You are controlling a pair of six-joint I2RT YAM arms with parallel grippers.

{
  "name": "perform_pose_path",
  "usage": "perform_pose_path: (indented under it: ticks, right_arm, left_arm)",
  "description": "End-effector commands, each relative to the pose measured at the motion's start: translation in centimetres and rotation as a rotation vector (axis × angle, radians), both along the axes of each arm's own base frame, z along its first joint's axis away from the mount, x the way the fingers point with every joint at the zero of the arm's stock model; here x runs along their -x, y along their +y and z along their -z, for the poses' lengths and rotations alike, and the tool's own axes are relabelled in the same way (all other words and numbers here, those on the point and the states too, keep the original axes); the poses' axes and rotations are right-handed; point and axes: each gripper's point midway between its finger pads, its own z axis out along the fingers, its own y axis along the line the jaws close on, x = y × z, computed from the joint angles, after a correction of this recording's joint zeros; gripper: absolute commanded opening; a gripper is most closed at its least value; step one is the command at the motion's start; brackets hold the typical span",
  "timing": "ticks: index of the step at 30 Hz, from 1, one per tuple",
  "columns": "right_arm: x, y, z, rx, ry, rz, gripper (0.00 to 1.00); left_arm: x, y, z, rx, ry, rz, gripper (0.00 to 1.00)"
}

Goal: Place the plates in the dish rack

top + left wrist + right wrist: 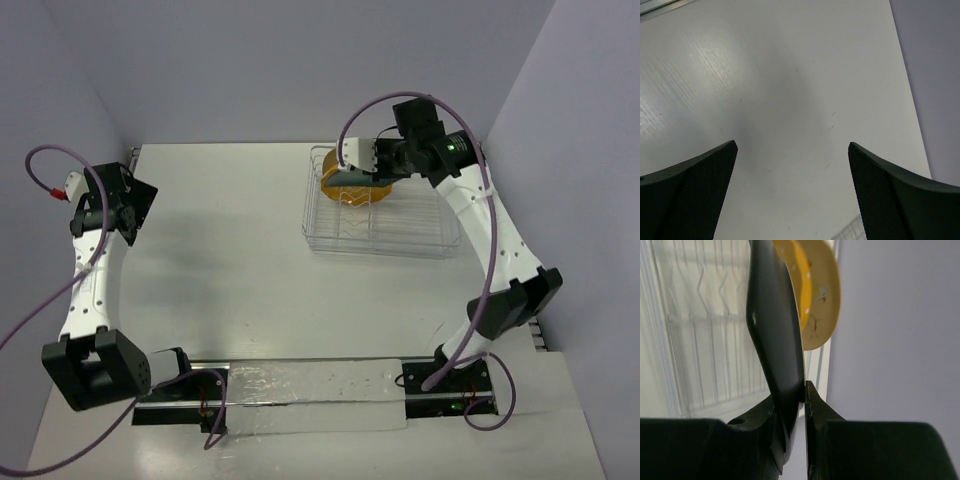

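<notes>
Teal and glossy, the dark plate [775, 340] stands on edge, its rim pinched between the fingers of my right claw [804, 395] over the far left end of the wire dish rack [400, 235]. Just beyond it stand the yellow-orange plate [799, 275] and a paler cream plate [822, 305], both upright. My left claw [792, 190] hangs spread wide over the white table [790, 75], well apart from the rack, gripping nothing.
</notes>
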Motion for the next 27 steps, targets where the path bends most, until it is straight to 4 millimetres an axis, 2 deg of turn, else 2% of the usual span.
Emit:
perform_pose_path:
  ticks: [1, 5, 7, 11, 14, 17, 22, 27]
  right_arm:
    - [-1.9, -1.3, -4.8, 0.064, -0.179, 0.027, 0.00]
    - [-3.9, -1.0, -3.8, 0.045, -0.160, 0.098, 0.00]
    - [-4.8, -1.1, -2.7, 0.059, -0.145, 0.137, 0.00]
    - [-5.5, -0.5, -1.5, 0.058, -0.132, 0.184, 0.00]
    - [-5.9, -0.3, -0.7, 0.060, -0.120, 0.212, 0.00]
    - [-6.0, 0.6, 0.9, 0.064, -0.094, 0.222, 0.00]
    - [-6.0, 2.2, 1.9, 0.038, -0.066, 0.195, 0.00]
    - [-6.1, 2.8, 3.5, 0.048, -0.043, 0.205, 0.00]
  left_arm:
    - [-3.4, 1.1, -3.4, -0.031, -0.095, -0.026, 0.99]
    - [-4.7, 1.1, -2.3, -0.019, -0.074, -0.013, 0.99]
    - [-5.0, 1.2, -1.8, -0.018, -0.062, -0.010, 0.99]
    - [-5.0, 1.6, -0.4, -0.037, -0.029, -0.019, 1.00]
    - [-5.1, 1.5, 0.3, -0.033, -0.011, -0.007, 0.99]
    - [-5.1, 1.6, 0.6, -0.035, -0.005, -0.012, 0.99]
    - [-4.7, 1.6, 0.9, -0.041, -0.004, -0.009, 0.99]
    - [-4.3, 1.6, 1.5, -0.049, 0.015, -0.008, 0.99]
